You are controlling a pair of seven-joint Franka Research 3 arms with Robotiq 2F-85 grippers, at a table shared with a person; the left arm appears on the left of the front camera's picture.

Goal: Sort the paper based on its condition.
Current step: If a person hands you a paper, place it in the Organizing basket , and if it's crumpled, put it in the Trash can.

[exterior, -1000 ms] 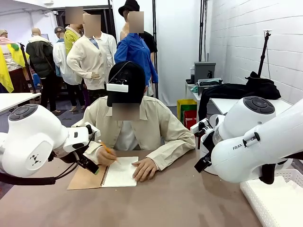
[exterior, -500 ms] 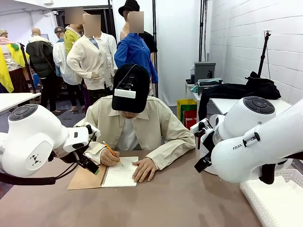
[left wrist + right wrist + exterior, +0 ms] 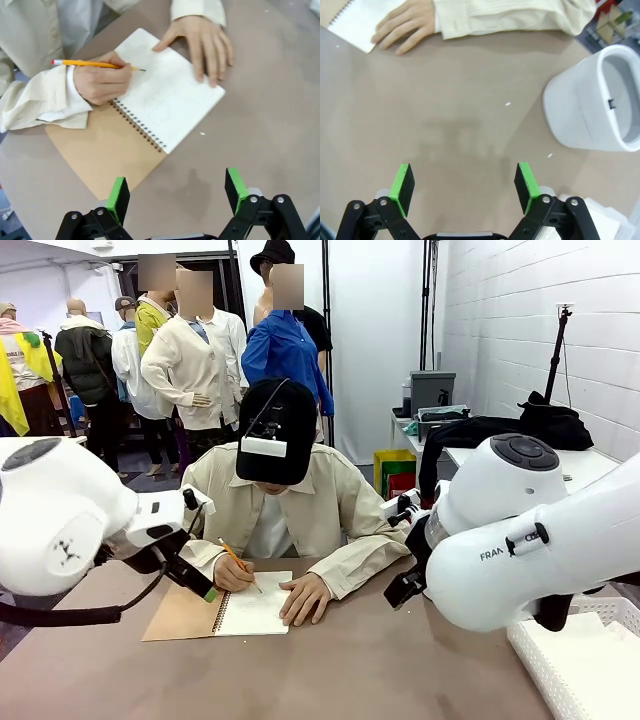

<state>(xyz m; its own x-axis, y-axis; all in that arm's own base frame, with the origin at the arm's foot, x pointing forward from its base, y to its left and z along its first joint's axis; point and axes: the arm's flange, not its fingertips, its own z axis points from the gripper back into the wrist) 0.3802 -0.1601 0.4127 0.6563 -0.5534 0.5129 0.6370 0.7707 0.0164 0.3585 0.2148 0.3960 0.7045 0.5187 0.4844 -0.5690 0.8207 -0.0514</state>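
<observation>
The paper as loose sheets lies in the white basket at the right. A person at the far side writes with a yellow pencil (image 3: 90, 63) on the white page of a spiral notebook (image 3: 165, 100) with a brown card cover, and their other hand (image 3: 205, 37) lies flat on the page. My left gripper (image 3: 177, 187) hovers open above the table just in front of the notebook (image 3: 250, 605), holding nothing. My right gripper (image 3: 464, 181) stands open over bare brown table, well to the right of the notebook's corner (image 3: 355, 20).
A white slotted basket (image 3: 580, 660) stands at the near right of the table. A bulky white container (image 3: 590, 105) sits right of my right gripper. The person's sleeves (image 3: 510, 17) rest on the far edge. Several clothed mannequins stand behind.
Both arms have shifted slightly, the right arm's elbow moving left toward the middle. The person has bowed lower over the notebook and keeps writing.
</observation>
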